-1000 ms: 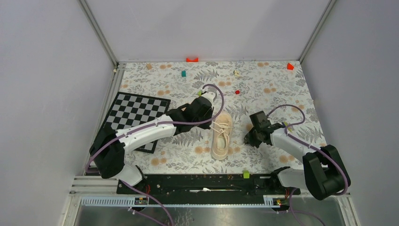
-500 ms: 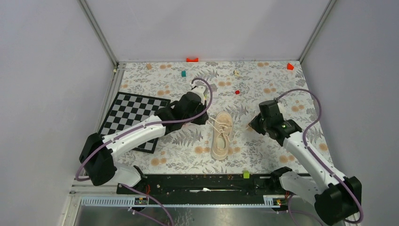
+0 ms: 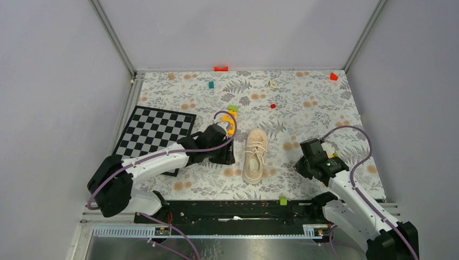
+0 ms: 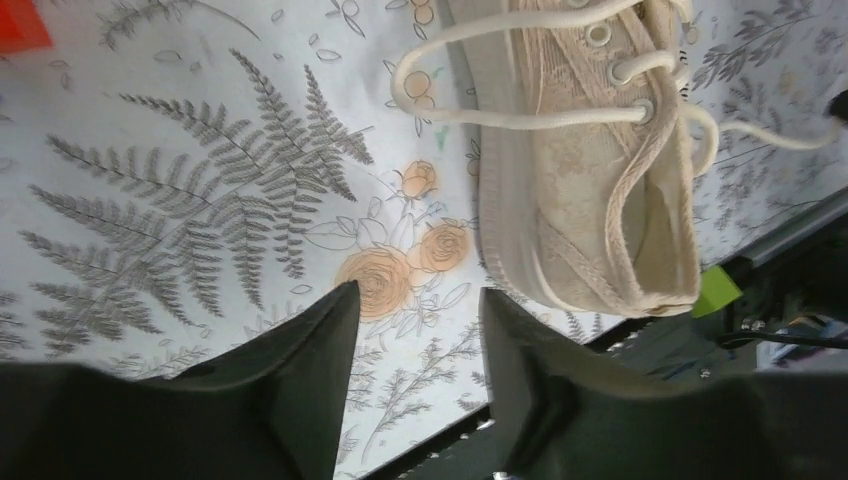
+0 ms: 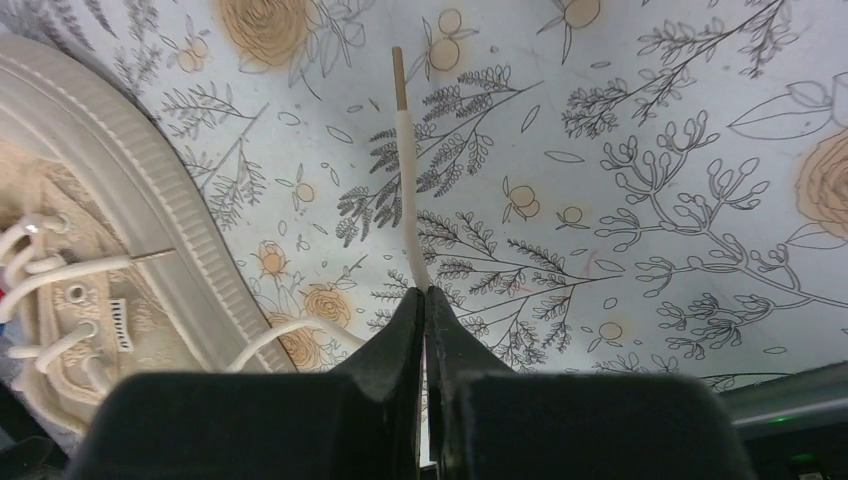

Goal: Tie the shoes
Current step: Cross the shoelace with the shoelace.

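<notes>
The right gripper (image 5: 422, 292) is pressed shut on a lace end (image 5: 405, 180). The pale cord comes off the sneaker (image 3: 254, 156) in a slack curve and passes between the closed fingertips. Beyond them it sticks out in the air above the floral cloth (image 3: 319, 103) and ends in a brownish tip. This gripper sits low over the cloth to the right of the sneaker, apart from it, with its arm running back toward the near edge.

The left gripper (image 4: 417, 292) has its jaws parted to a middling gap with nothing between them; only cloth shows through. It hangs just beside the sneaker's left flank, toward the heel, and the wrist view shows no contact with the sole.

The sneaker stands on its sole about mid-cloth, heel opening toward the arm bases and toe away. Its laces are threaded across the eyelets, and I cannot tell whether they are knotted. A chessboard (image 3: 156, 130) lies well left of the sneaker, partly under the left arm. An orange piece (image 3: 229, 120) sits near the toe on the left, and a small green block (image 3: 282, 200) sits on the rail nearer than the heel
</notes>
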Controlling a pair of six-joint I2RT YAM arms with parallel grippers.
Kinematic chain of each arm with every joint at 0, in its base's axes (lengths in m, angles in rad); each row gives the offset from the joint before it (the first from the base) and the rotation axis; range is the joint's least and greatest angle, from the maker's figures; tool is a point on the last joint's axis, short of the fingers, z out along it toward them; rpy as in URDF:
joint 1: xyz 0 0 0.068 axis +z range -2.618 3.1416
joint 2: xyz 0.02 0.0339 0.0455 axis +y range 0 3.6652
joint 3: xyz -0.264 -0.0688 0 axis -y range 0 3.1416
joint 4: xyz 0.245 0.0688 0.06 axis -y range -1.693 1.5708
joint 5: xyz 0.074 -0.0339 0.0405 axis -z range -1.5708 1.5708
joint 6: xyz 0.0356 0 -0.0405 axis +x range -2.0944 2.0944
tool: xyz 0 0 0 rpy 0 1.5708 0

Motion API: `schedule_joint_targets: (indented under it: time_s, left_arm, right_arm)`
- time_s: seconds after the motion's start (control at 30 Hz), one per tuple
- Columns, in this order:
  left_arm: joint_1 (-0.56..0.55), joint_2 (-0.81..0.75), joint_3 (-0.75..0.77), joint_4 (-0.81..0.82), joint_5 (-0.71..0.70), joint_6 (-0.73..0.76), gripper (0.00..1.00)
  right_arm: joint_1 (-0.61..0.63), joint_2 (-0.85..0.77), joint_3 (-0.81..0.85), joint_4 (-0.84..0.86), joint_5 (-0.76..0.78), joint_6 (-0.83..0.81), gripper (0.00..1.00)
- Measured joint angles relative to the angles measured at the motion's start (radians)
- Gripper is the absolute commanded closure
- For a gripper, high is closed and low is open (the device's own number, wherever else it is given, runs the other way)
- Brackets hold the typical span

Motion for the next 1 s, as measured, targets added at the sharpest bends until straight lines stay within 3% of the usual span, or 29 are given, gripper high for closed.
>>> schedule_joint_targets:
  time_s: [0.07, 0.17, 0.37, 0.63, 0.77, 1.0]
  left_arm:
    - [0.0, -0.001, 0.023, -0.027, -0.008, -0.004, 0.17]
    - [0.005, -0.017, 0.071, -0.043, -0.031, 0.016, 0.12]
    - [0.007, 0.053, 0.319, -0.057, -0.045, 0.134, 0.18]
    - [-0.14, 0.411, 0.719, -0.122, -0.102, 0.401, 0.22]
    - [-0.232, 0.507, 0.753, -0.174, -0.121, 0.545, 0.26]
    - [-0.278, 0.555, 0.755, -0.221, -0.133, 0.732, 0.33]
  right_arm:
    - [0.0, -0.016, 0.015, -0.016, 0.02, -0.003, 1.0]
    - [0.0, -0.021, 0.069, -0.037, 0.059, -0.019, 1.0]
    - [0.0, -0.01, 0.122, -0.034, 0.09, -0.045, 1.0]
    - [0.0, -0.034, 0.115, -0.036, 0.092, -0.045, 1.0]
    - [0.0, -0.053, 0.111, -0.037, 0.092, -0.045, 1.0]
    - [0.0, -0.057, 0.105, -0.041, 0.092, -0.045, 1.0]
